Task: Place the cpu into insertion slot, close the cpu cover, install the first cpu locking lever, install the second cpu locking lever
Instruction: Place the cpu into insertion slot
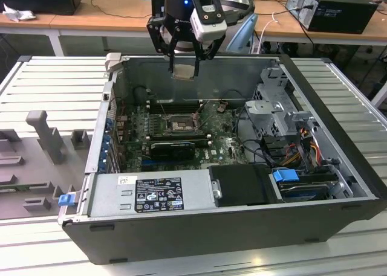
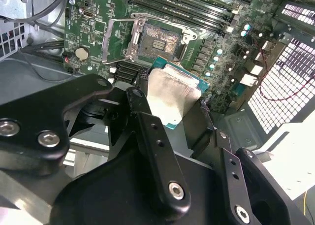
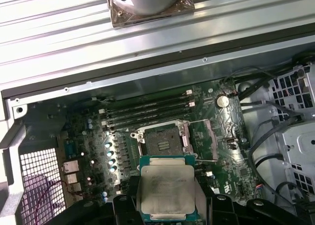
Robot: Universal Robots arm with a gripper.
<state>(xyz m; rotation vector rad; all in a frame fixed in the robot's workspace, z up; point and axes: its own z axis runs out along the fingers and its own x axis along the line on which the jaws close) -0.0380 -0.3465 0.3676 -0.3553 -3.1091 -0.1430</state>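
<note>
Slatted table (image 1: 54, 77): case (image 1: 242, 227) holds board (image 1: 227, 146); hand (image 1: 184, 63) grips cpu (image 3: 166, 190).

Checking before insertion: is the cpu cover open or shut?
Open: the cpu cover is swung aside from the bare insertion slot; the gripper holds the cpu.

The cpu (image 3: 166, 190), a flat square chip with a dull silvery-grey metal top and a green rim, is pinched at its opposite edges between the fingers of the gripper (image 1: 184, 64) and hangs clear above the insertion slot (image 3: 162, 140), metal face up and tilted in the exterior view. The insertion slot, a small square socket with a pale centre inside a dark metal border, lies bare and unfilled. The cpu cover (image 2: 132, 40), a thin metal frame with a square window, is swung open, hinged at one edge of the insertion slot.
</note>
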